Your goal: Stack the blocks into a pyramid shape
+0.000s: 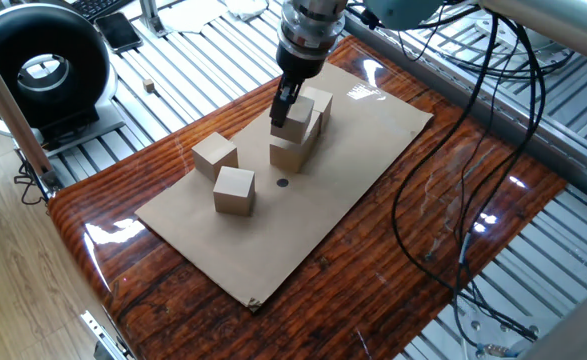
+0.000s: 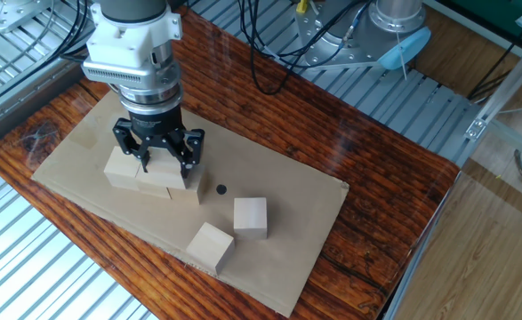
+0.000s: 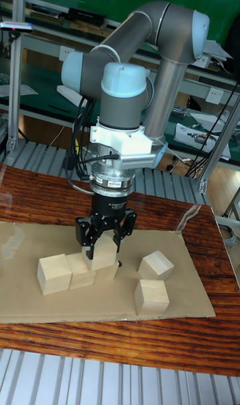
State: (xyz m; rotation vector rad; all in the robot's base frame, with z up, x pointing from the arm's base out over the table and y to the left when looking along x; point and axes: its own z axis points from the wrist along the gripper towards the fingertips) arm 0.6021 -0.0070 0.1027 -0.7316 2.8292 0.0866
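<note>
On the cardboard sheet (image 2: 305,196), a row of three blocks (image 3: 55,274) stands side by side, touching, with a fourth block (image 3: 103,250) sitting on top of the row. The gripper (image 3: 102,239) straddles this upper block, its fingers (image 2: 189,149) spread beside the block's sides; whether they press it, I cannot tell. Two loose blocks (image 2: 251,216) lie apart from the row on the same sheet, near each other, one (image 2: 210,246) turned at an angle. The sheet rests on a glossy wooden table (image 1: 393,260).
</note>
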